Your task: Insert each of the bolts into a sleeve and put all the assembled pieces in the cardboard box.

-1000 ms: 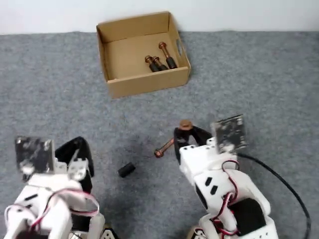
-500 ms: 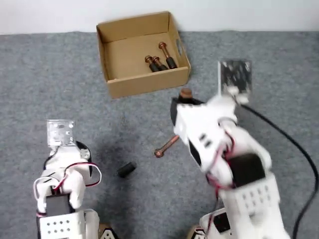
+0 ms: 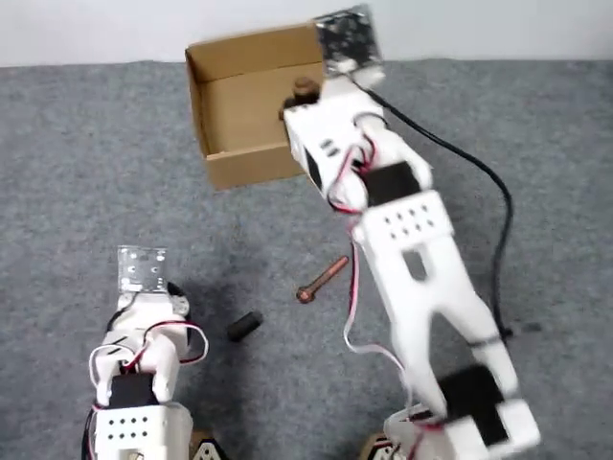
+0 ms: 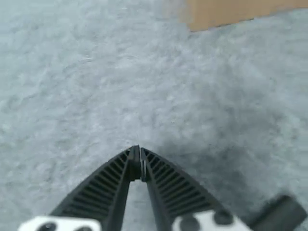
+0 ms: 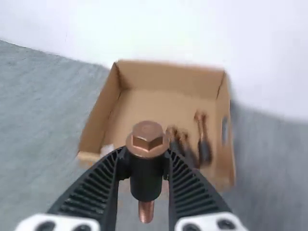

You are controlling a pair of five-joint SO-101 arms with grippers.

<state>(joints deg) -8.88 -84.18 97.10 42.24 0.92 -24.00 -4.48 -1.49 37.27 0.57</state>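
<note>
High view: the cardboard box (image 3: 225, 168) stands at the far edge of the desk (image 3: 536, 144), near the wall (image 3: 96, 29). The right arm (image 3: 412, 230) is over the box's right half, with the right hand (image 3: 305, 91) above the inside. A loose bolt (image 3: 322, 280) and a black sleeve (image 3: 243, 326) lie apart on open desk between the arms.

Left wrist view: the left hand (image 4: 137, 155) is pressed together over bare desk, left of the black sleeve.

Right wrist view: the right hand pinches a sleeved bolt (image 5: 147, 178) upright, head up. Assembled pieces (image 5: 202, 137) lie in the box's right part.
</note>
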